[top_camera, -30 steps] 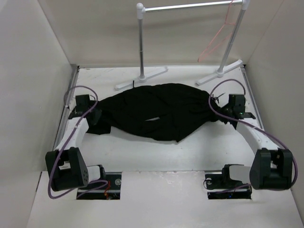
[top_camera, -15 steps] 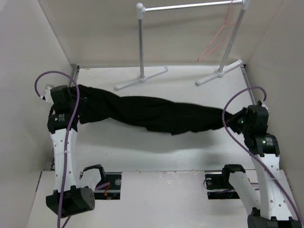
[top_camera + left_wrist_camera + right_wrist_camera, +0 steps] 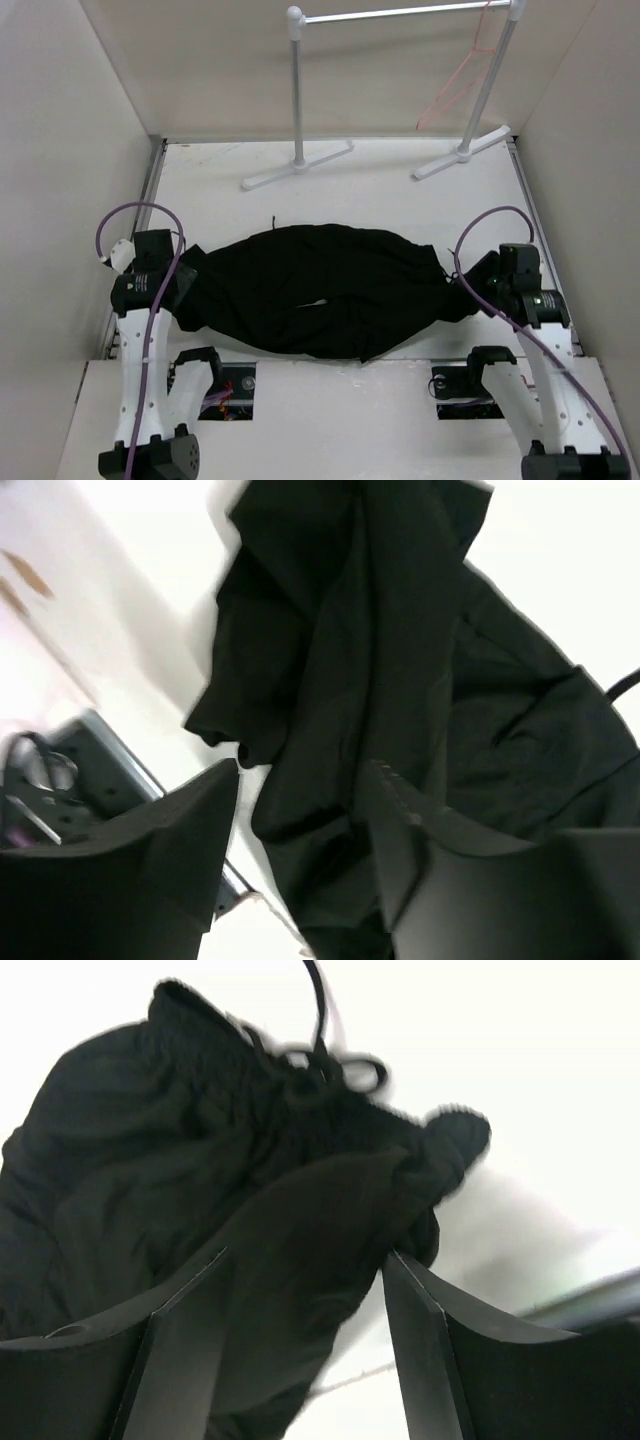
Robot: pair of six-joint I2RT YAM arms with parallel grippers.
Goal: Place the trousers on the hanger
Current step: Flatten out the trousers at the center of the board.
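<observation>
Left hand (image 3: 300,777) and right hand (image 3: 305,1260) are each open over an end of the soft black fabric trousers (image 3: 320,290): limp, saggy, light. Waistband (image 3: 330,1095) looks the surest hold.

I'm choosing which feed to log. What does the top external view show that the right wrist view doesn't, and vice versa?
Only top external: the hanger hanging on the rack, and the left end effector open over the other end of the trousers. Only right wrist: the drawstring, close up. Both: the black trousers below the open right end effector.
</observation>
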